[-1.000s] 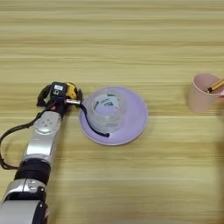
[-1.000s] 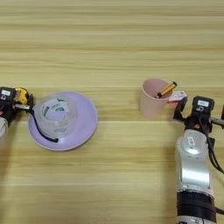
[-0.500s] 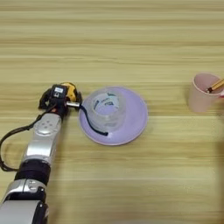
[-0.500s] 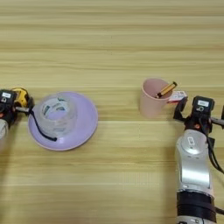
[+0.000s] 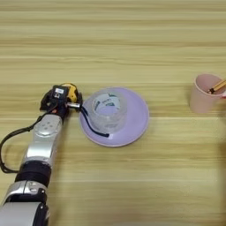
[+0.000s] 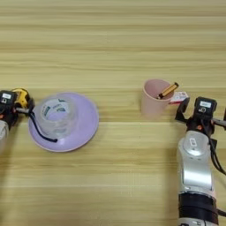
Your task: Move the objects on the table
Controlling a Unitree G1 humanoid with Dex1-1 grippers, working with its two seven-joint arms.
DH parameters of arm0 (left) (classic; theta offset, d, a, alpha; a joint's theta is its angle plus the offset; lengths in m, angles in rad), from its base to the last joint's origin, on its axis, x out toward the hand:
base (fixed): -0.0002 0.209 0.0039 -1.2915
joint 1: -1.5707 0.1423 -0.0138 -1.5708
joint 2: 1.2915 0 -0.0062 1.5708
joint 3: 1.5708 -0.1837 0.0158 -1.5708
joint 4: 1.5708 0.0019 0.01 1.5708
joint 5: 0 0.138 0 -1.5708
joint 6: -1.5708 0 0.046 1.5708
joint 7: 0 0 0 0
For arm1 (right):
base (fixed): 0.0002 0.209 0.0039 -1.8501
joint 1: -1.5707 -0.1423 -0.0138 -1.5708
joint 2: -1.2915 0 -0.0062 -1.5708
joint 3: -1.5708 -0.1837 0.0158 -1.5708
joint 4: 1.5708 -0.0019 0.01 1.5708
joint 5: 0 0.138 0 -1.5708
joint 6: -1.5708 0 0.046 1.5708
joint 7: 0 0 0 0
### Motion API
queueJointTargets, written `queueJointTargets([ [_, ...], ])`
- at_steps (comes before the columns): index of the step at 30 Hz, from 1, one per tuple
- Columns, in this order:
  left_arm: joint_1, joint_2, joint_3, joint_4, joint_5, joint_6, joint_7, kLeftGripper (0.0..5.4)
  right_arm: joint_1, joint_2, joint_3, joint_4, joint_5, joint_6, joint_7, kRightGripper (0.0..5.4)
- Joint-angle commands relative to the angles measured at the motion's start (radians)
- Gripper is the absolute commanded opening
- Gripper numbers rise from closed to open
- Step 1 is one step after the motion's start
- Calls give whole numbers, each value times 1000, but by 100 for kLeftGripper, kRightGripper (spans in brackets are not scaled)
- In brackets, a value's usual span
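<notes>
At the left middle of the left eye view, the left pincer (image 5: 59,99) is sitting right at the yellow-and-black tape measure (image 5: 70,92), which is lying on the tabletop (image 5: 132,39) just beside the left rim of a purple plate (image 5: 137,119). The pincer's head is covering most of the tape measure, so I cannot tell whether its fingers are closed on it or merely resting against it. The tape measure's black wrist cord (image 5: 90,126) is trailing over the plate's rim and curling around the front of the clear tape roll (image 5: 109,110), which is standing on the plate, a little left of its middle.

Judging by this layout, the tape roll is looking settled on the plate, while the tape measure is not yet on it and seems to be the piece in hand.

Toward the right of the right eye view, the pink cup (image 6: 154,98) is standing upright with the pencil (image 6: 168,90) leaning out to its upper right. The right pincer (image 6: 196,112) is waiting near it, to its right and slightly lower, apart from the cup; whether its fingers are spread I cannot tell.
</notes>
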Motion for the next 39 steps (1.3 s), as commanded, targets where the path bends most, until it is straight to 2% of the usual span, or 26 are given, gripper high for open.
queueJointTargets([
  [1,-13,-10,1,3,-7,-36,-3,462,-7,-9,-3,-10,2,-4,1,540],
  [8,-49,-9,12,8,-13,-110,18,462,-6,-10,-5,-9,2,-8,1,540],
  [11,-88,-14,25,11,-25,-143,29,462,-5,-11,-6,-9,3,-10,2,540],
  [16,-142,-10,47,-64,-29,-176,48,462,-3,-13,-10,-6,3,-14,3,540],
  [19,-134,-27,50,-192,-66,-139,21,462,-3,-14,-12,-4,4,-16,4,540],
  [23,-95,-48,24,-384,-122,-67,-32,462,-6,-16,-13,2,4,-18,5,540],
  [26,-74,-60,9,-488,-138,-33,-44,462,-7,-17,-12,4,5,-19,4,540],
  [28,-56,-73,-5,-555,-169,24,-64,462,-7,-17,-12,5,5,-19,4,540],
  [30,-7,-90,-75,-635,-201,98,-129,462,-9,-19,-13,8,6,-20,4,540],
  [32,45,-105,-150,-702,-255,200,-193,462,-10,-20,-13,12,6,-21,4,540],
  [34,84,-106,-211,-742,-275,264,-236,462,-11,-20,-12,13,6,-22,3,540],
  [37,118,-95,-276,-774,-270,307,-296,462,-11,-18,-12,11,4,-22,-1,540],
  [39,146,-71,-355,-797,-273,324,-382,462,-10,-16,-11,7,3,-21,-4,540],
])
